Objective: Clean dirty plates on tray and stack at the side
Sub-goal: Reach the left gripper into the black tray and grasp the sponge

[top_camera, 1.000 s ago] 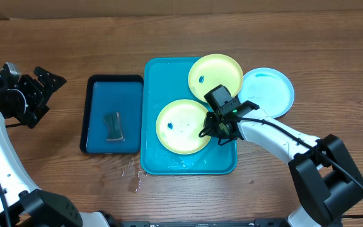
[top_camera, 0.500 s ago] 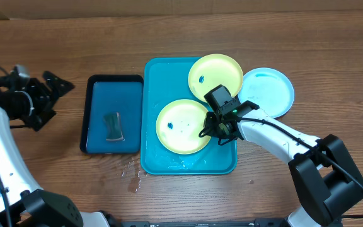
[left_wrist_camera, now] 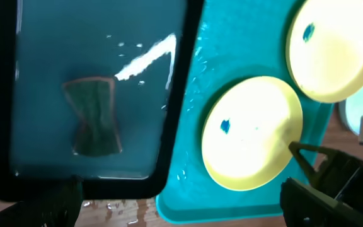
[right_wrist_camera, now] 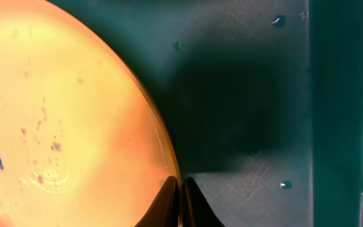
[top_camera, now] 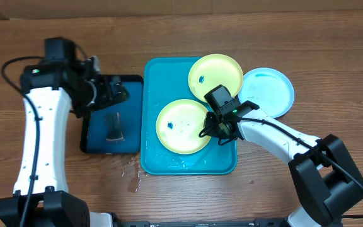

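The turquoise tray (top_camera: 191,162) holds two pale yellow-green plates. The near plate (top_camera: 180,126) has a small blue smear. The far plate (top_camera: 215,75) also has one and overlaps the tray's back edge. The light blue plate (top_camera: 268,91) lies on the table to the right of the tray. My right gripper (top_camera: 214,129) is shut on the near plate's right rim; the right wrist view shows the fingers (right_wrist_camera: 180,202) pinching that rim (right_wrist_camera: 62,126). My left gripper (top_camera: 115,94) is open and empty above the dark-blue tray; its fingers (left_wrist_camera: 181,208) frame the left wrist view.
The smaller dark-blue, black-rimmed tray (top_camera: 84,120) stands left of the turquoise tray and holds water and a dark sponge (top_camera: 113,126), which also shows in the left wrist view (left_wrist_camera: 93,116). Water drops (top_camera: 133,173) lie on the wood by the trays' front corners.
My left arm has swung from the far left edge of the table to above the dark-blue tray. The right arm and the plates have not moved.
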`<state>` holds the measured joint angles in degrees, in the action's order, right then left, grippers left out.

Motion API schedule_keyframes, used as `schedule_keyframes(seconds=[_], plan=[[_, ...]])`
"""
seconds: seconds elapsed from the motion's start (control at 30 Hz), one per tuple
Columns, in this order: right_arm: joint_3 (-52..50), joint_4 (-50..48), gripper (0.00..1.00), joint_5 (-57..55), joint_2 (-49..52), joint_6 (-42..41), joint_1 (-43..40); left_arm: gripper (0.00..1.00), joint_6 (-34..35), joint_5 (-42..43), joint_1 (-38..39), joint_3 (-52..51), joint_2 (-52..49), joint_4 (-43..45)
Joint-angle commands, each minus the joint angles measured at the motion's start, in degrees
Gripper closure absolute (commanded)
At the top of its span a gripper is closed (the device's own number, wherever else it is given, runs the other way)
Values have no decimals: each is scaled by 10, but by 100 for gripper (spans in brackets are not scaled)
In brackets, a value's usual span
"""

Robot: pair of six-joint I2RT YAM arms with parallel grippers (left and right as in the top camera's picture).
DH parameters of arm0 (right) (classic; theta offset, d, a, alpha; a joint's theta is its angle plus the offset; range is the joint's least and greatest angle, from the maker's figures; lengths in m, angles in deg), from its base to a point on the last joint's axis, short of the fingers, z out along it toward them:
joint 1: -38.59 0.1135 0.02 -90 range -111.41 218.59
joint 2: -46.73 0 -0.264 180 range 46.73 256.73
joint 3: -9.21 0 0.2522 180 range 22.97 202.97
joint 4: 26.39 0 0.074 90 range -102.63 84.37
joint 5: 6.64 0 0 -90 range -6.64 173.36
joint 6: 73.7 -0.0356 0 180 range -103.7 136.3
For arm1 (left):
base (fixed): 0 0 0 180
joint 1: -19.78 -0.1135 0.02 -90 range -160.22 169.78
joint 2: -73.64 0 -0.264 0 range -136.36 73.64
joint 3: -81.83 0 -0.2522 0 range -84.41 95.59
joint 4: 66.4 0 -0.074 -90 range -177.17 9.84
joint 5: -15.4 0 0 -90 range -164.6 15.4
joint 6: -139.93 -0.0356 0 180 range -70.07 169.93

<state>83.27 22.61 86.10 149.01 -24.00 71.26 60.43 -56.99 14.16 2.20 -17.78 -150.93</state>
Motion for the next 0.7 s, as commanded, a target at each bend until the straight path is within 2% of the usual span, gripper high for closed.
schedule_keyframes(seconds=[0.0, 0.1, 0.2, 0.27, 0.4, 0.67], plan=[[-3, 0, 96, -6, 3, 0, -2, 0, -7, -28, 26, -3, 0, 4], [-3, 0, 96, -5, 3, 0, -2, 0, -7, -33, 41, -3, 0, 6], [-3, 0, 95, -5, 3, 0, -2, 12, -6, -46, 46, -3, -1, 5], [-3, 0, 91, -5, 3, 0, -2, 16, -6, -65, 46, -3, -1, 3], [-3, 1, 83, -4, 3, 0, -2, 18, 16, -112, 46, -4, -1, -12], [-3, 8, 83, 12, 3, -1, -2, 19, 24, -119, 46, -32, -2, 2]])
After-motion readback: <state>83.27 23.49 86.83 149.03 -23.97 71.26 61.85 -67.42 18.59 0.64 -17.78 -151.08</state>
